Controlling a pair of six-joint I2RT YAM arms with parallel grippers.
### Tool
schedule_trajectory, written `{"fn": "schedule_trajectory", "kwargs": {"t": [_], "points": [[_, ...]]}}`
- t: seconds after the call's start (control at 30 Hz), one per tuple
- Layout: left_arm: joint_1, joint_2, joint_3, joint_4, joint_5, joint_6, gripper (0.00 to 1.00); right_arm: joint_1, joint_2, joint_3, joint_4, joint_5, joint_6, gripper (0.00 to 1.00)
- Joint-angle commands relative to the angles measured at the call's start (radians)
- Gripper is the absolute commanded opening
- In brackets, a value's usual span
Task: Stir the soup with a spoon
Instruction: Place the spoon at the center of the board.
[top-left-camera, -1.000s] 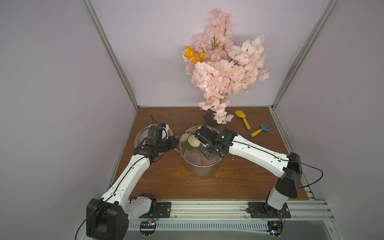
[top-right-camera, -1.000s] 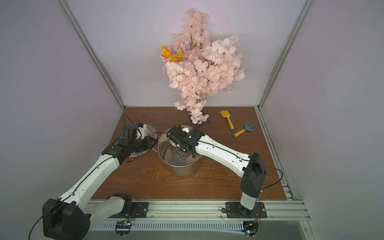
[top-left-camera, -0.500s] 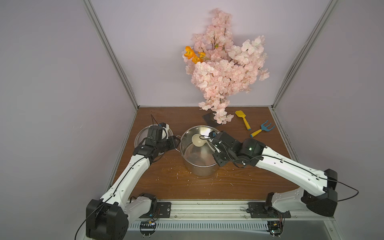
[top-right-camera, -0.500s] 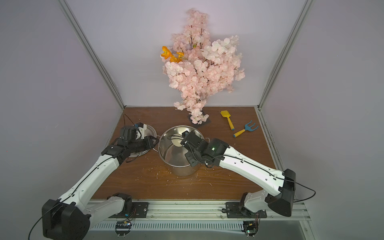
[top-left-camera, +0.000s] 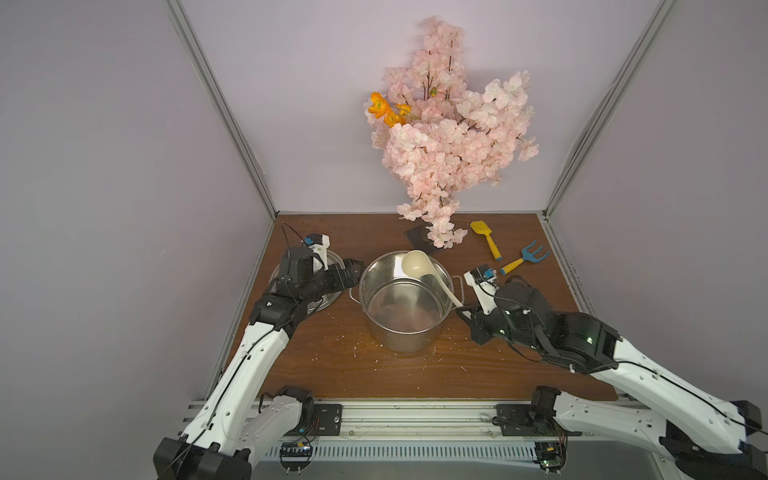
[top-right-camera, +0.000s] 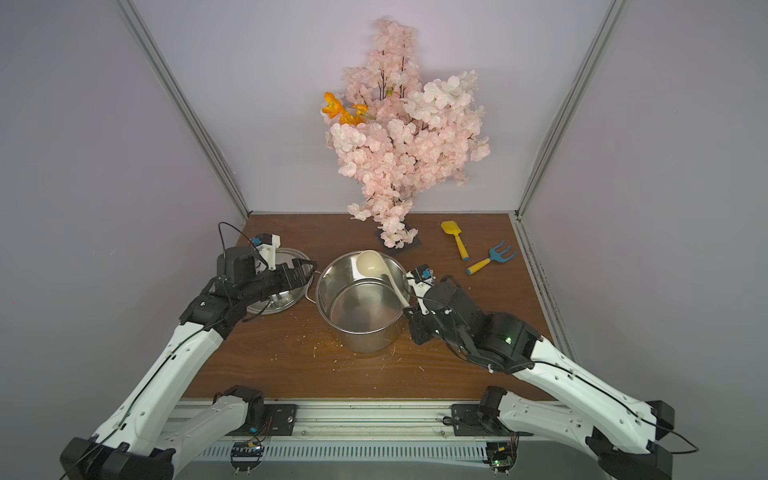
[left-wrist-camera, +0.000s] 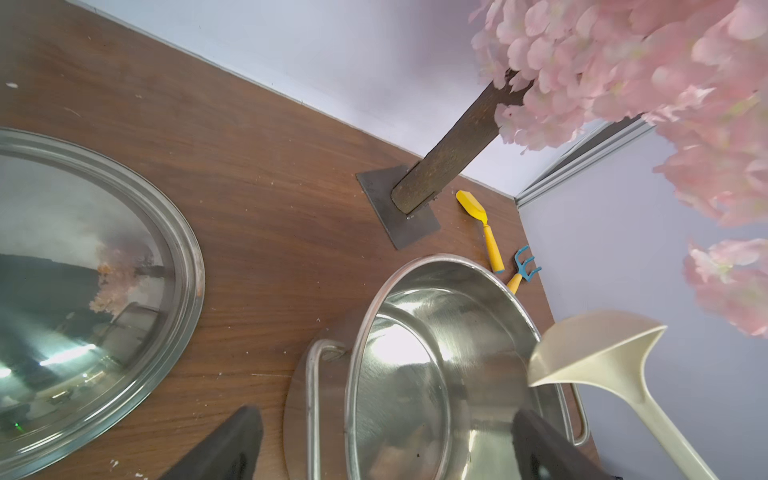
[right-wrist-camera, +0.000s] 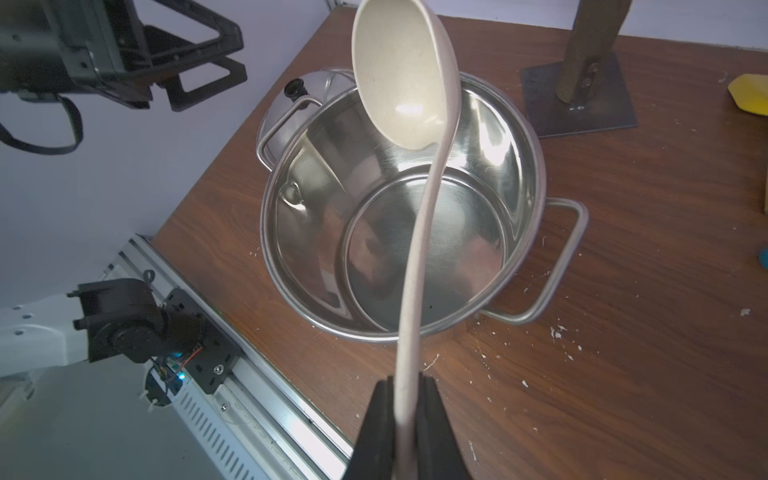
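Observation:
The steel pot (top-left-camera: 405, 338) stands mid-table in both top views (top-right-camera: 370, 338). No soup shows in it; its inside (right-wrist-camera: 490, 124) is bare shiny metal. My right gripper (top-left-camera: 463, 309) (right-wrist-camera: 405, 382) sits at the pot's right side, shut on the slim handle of the cream spoon (top-left-camera: 415, 264). The spoon's bowl (right-wrist-camera: 399, 75) hangs over the pot's far rim, above the inside. My left gripper (top-left-camera: 353, 274) (left-wrist-camera: 386, 415) is open and empty, just left of the pot's rim (left-wrist-camera: 457, 299) near its left loop handle. The spoon (left-wrist-camera: 598, 353) also shows in the left wrist view.
The pot's lid (top-left-camera: 328, 291) (left-wrist-camera: 83, 270) lies on the table under my left arm. A pink blossom tree (top-left-camera: 449, 137) on a metal base plate (left-wrist-camera: 399, 208) stands behind the pot. A yellow shovel (top-left-camera: 486, 237) and a blue rake (top-left-camera: 525, 257) lie at the back right. Crumbs dot the wood.
My right arm has drawn back toward the front right, bringing the spoon's bowl up from inside the pot to its far rim. My left gripper has opened beside the pot.

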Motion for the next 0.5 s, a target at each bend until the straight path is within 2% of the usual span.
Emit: {"fn": "schedule_trajectory", "kwargs": {"t": [0.0,0.1,0.23,0.3,0.47], "points": [[0.015,-0.018,0.009,0.009,-0.014,-0.001,0.96,-0.017,-0.112,-0.083,0.059,0.126,0.165,0.0],[0.03,-0.027,-0.002,0.023,0.004,-0.006,0.96,-0.019,-0.274,-0.175,0.066,0.259,0.297,0.0],[0.041,-0.023,-0.019,0.041,0.025,-0.014,0.96,-0.019,-0.478,-0.282,0.11,0.363,0.372,0.0],[0.042,-0.014,-0.026,0.05,0.037,-0.021,0.96,-0.019,-0.512,-0.32,0.111,0.383,0.394,0.0],[0.042,-0.009,-0.059,0.089,0.052,-0.044,0.96,-0.019,-0.487,-0.399,0.108,0.42,0.464,0.0]]}}
